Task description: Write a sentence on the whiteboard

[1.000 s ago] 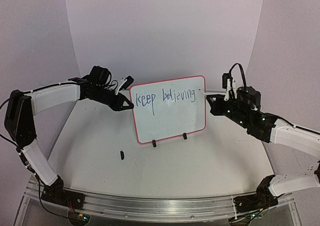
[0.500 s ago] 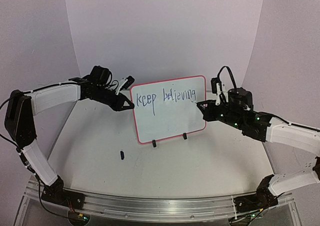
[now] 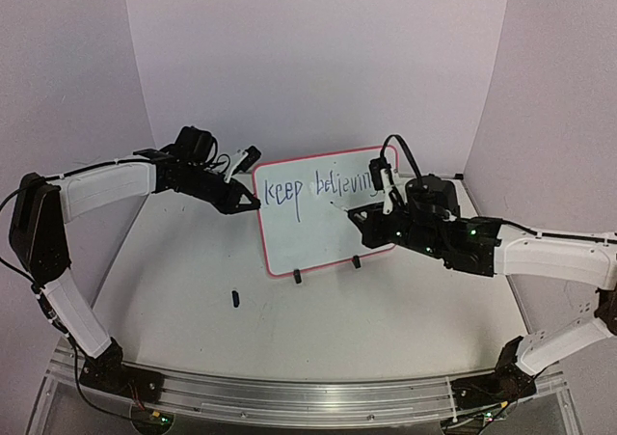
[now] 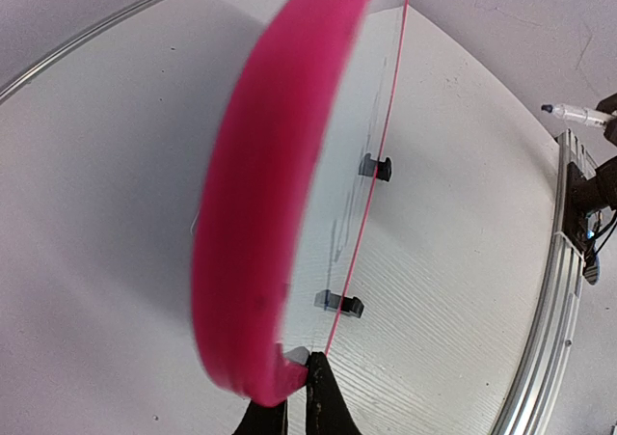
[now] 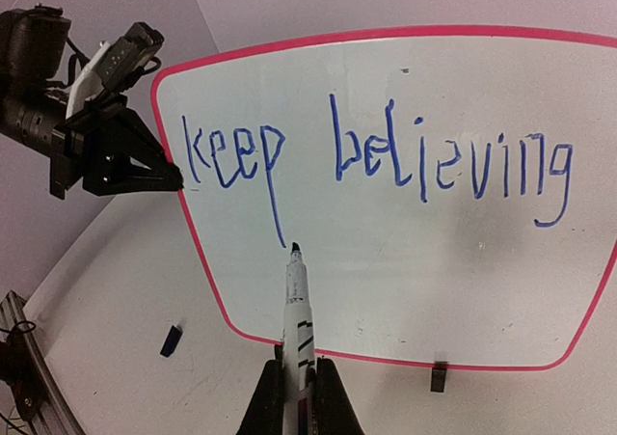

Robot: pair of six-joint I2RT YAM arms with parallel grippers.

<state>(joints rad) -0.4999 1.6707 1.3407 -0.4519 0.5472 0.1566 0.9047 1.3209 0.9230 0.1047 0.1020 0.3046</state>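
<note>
The whiteboard (image 3: 313,242) stands upright on its two black clip feet (image 3: 297,276) mid-table, red-bordered. The sentence (image 3: 320,186) in blue reads "keep believing" along the top; the right wrist view shows it too (image 5: 386,160). My left gripper (image 3: 253,203) is shut on the board's left edge, jaws pinching the red border (image 4: 260,290). My right gripper (image 3: 359,213) is shut on a white marker (image 5: 296,310), cap off. Its dark tip sits below the start of "believing". I cannot tell whether it touches the board (image 5: 434,271).
A small dark marker cap (image 3: 234,298) lies on the table in front of the board's left side, also in the right wrist view (image 5: 171,339). Curved white walls close the back. A metal rail (image 3: 308,396) runs along the near edge.
My right arm has swung left with the marker, from the board's right edge to below the start of "believing". The left gripper and the board have not moved. No new letters.
</note>
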